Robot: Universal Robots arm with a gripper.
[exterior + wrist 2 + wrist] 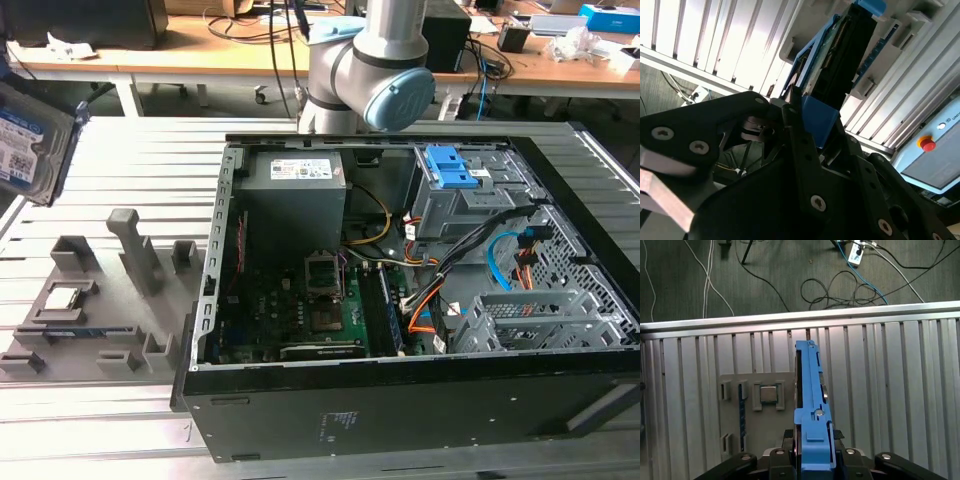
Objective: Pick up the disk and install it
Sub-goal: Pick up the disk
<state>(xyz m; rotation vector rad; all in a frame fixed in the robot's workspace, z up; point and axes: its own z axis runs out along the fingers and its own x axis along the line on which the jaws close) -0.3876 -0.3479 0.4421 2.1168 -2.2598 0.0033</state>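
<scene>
Inside the gripper (812, 440), the disk (810, 390) sits clamped edge-on.
Beneath it lie the grey tray (765, 425) with its square chip (768, 394), on the ribbed table (890, 390).

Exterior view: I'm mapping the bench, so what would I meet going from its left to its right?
From the left: silver rectangular disk with blue-and-white label → grey plastic fixture tray → grey metal power supply box → blue-fronted grey metal drive cage.
</scene>
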